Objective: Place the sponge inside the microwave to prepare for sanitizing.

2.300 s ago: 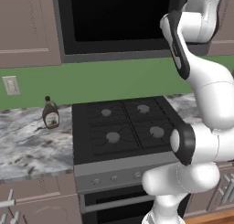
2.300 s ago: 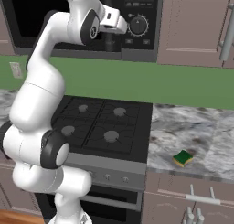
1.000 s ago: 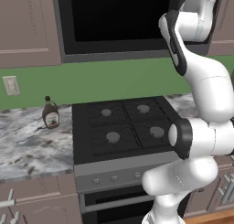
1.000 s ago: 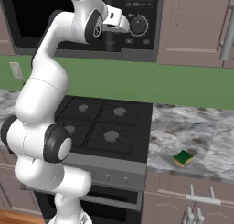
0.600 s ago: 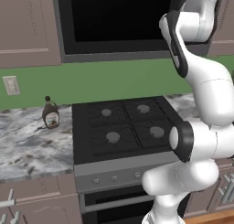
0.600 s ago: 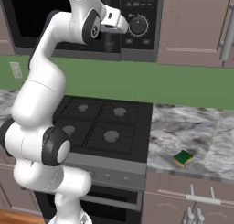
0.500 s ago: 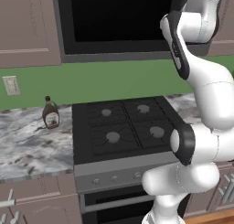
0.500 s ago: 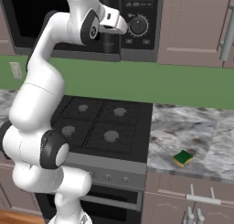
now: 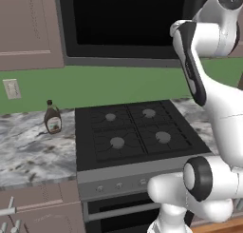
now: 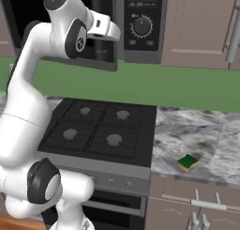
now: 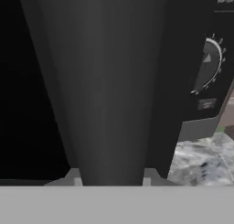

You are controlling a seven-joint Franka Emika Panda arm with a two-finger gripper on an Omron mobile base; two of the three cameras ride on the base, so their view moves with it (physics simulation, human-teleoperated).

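The microwave hangs above the stove, its black glass door facing me. My gripper is raised to the door's long black handle. In the hand view the fingertips sit tight against both sides of the handle, so the gripper is shut on it. The dial is just right of the handle. The sponge, yellow with a green top, lies on the marble counter right of the stove, far below the hand.
The black four-burner stove sits directly under the microwave. A brown bottle stands on the marble counter to its left. Brown wall cabinets flank the microwave, and drawers with handles run below the counter.
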